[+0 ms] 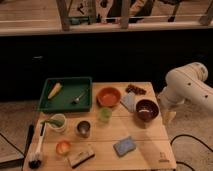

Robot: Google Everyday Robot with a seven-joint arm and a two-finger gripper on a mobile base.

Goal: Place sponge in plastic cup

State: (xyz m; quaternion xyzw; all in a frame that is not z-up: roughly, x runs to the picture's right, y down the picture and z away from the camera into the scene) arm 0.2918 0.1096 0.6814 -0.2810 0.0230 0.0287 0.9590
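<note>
The sponge (125, 146), a small flat blue pad with a lighter edge, lies on the wooden table (150, 131) near its front right. A translucent green plastic cup (104, 115) stands upright at the table's middle, just in front of the orange bowl. My white arm (186, 85) reaches in from the right. Its gripper (169, 116) hangs open beside the table's right edge, next to the dark bowl, with nothing in it. It is well apart from both the sponge and the cup.
A green tray (47, 104) at back left holds a corn cob and a spoon. Also on the table are an orange bowl (109, 96), dark bowl (147, 109), grey-blue cloth (128, 101), metal cup (83, 128), white mug (57, 122), small orange-red fruit (63, 147), tan-and-black block (81, 156) and brush (36, 150).
</note>
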